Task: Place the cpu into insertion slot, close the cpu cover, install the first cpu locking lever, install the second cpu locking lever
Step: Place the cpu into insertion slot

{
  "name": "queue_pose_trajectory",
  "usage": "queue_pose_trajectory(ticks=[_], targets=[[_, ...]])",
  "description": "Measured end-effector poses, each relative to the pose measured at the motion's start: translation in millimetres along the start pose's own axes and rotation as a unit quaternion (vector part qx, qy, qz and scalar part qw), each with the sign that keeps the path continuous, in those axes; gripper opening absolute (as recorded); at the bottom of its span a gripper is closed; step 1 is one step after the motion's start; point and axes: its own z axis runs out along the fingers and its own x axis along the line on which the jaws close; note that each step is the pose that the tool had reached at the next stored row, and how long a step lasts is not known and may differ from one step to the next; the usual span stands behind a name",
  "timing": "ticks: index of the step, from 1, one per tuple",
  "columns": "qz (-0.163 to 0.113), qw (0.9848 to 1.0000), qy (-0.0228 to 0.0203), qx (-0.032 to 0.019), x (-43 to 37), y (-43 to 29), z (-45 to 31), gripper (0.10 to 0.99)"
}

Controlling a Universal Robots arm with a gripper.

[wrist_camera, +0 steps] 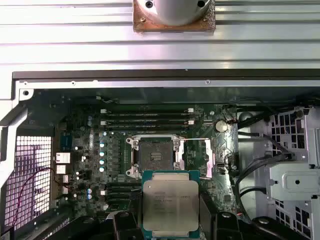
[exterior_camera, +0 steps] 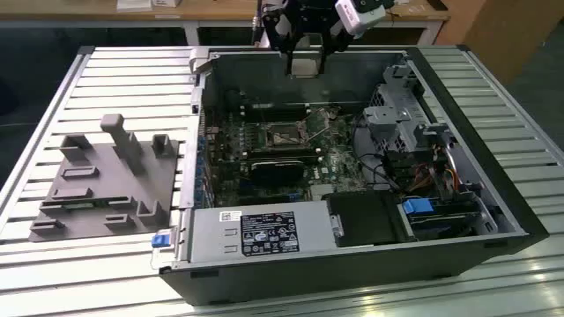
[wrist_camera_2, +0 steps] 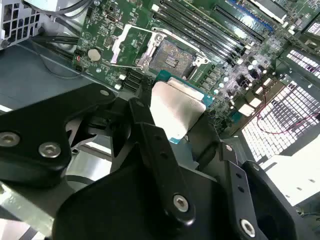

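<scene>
End effector clamps cpu, well apart from uncovered insertion slot.

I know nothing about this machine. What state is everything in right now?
end effector: shut on the cpu.
cpu: held in the air above the motherboard, not seated.
insertion slot: empty, uncovered.
cpu cover: swung open beside the insertion slot.
computer case: lying open, motherboard exposed.

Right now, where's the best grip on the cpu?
By two opposite edges of the cpu, tool coming from its metal-top side, as held now: thin flat square, so edge contact leaves the underside free to face the insertion slot.
</scene>
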Motion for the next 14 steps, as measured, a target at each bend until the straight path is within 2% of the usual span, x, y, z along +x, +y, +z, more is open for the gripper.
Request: queue_pose_trajectory(ticks=[10,14], targets=[[0.000,1.0000,0.0000,0.0000,0.0,0.0,0.0,0.537],[0.000,1.0000,0.0000,0.0000,0.0,-0.2,2.4,0.537]])
